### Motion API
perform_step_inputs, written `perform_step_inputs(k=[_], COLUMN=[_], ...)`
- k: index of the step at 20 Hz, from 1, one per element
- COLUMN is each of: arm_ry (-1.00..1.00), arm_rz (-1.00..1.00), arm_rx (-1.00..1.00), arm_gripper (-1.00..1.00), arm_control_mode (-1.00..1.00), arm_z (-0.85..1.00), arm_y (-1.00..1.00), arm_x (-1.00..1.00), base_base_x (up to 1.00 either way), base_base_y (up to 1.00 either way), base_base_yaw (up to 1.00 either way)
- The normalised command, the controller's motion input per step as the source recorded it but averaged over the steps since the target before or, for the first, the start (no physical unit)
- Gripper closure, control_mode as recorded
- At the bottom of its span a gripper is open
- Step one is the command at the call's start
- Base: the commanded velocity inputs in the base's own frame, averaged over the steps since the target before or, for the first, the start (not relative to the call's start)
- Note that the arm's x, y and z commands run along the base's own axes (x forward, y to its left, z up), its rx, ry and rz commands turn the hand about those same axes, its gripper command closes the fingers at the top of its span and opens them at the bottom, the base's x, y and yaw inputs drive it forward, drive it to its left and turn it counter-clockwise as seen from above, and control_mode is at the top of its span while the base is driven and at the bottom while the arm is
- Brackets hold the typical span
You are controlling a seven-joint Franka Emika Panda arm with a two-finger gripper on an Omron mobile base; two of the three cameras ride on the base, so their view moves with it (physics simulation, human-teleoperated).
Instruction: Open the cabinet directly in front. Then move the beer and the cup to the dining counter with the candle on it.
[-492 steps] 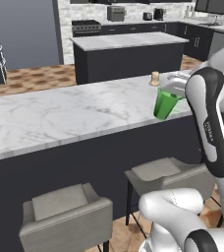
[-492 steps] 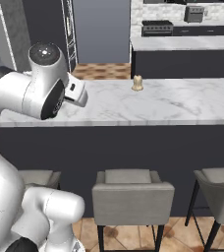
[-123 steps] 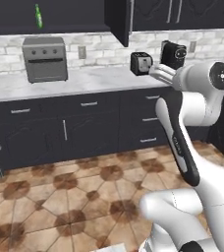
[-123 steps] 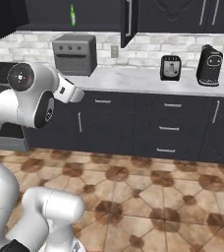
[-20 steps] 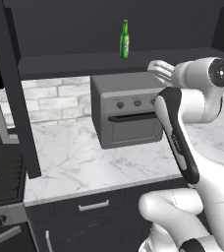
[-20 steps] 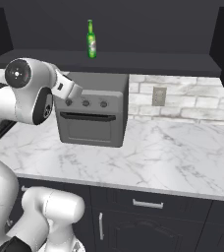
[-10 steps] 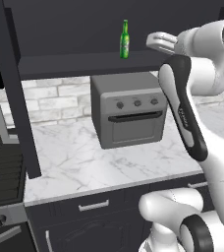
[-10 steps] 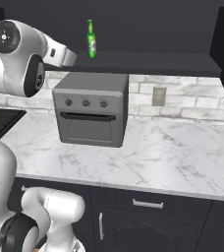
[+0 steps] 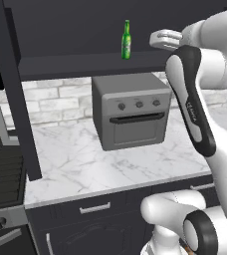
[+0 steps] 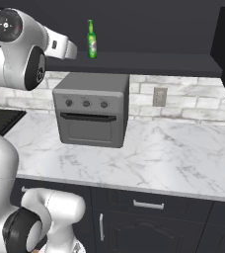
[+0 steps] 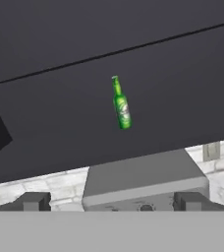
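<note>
Hand view puts the beer point(image 11: 121, 104) dead centre, a slim green bottle with a pale label, standing upright on the floor of the open cabinet point(image 11: 60, 59), dark interior all around it. Both fingertips point(image 11: 34, 201) of the tool point(image 11: 113, 202) poke up at the bottom edge, set wide apart with nothing between them, so the tool is open and empty, and well short of the bottle. Left base view has the beer point(image 9: 126, 41) on the cabinet's point(image 9: 65, 25) shelf, just above the left part of the grey toaster oven point(image 9: 132, 110), with the tool point(image 9: 158, 39) raised to shelf height and off to the bottle's right, apart from it. Right base view shows the same thing from the other side: beer point(image 10: 91, 40) on the shelf of the cabinet point(image 10: 149, 24), tool point(image 10: 72, 50) to its left, near but not touching, on the end of the white arm point(image 10: 16, 49). Below sits the oven point(image 10: 91, 110), three knobs across its front, on the white marble desk point(image 10: 173, 153) against a pale brick backsplash with a wall outlet point(image 10: 159, 97). Dark drawers point(image 10: 149, 205) with short handles run beneath the desk, and a black stove top point(image 9: 3, 172) shows at the far left in the left base view.
</note>
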Motion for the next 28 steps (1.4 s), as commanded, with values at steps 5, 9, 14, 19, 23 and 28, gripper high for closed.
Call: perform_step_inputs(k=[5, 9, 14, 19, 23, 28], arm_ry=[0.0, 0.01, 0.0, 0.0, 0.0, 0.0], arm_rz=[0.0, 0.0, 0.0, 0.0, 0.0, -0.01], arm_rx=[-0.08, -0.25, -0.12, 0.0, 0.0, 0.0], arm_gripper=[-1.0, -1.0, -1.0, -1.0, -1.0, -1.0], arm_control_mode=[-1.0, -1.0, -1.0, -1.0, -1.0, -1.0], arm_z=[-0.23, -0.35, -0.07, 0.0, 0.0, 0.0], arm_y=[0.0, 0.0, 0.0, 0.0, 0.0, 0.0], arm_x=[0.48, 0.27, 0.0, 0.08, 0.31, 0.46], base_base_x=[0.0, 0.0, 0.0, 0.0, 0.0, 0.0], base_base_y=[0.0, 0.0, 0.0, 0.0, 0.0, 0.0], base_base_yaw=[0.0, 0.0, 0.0, 0.0, 0.0, 0.0])
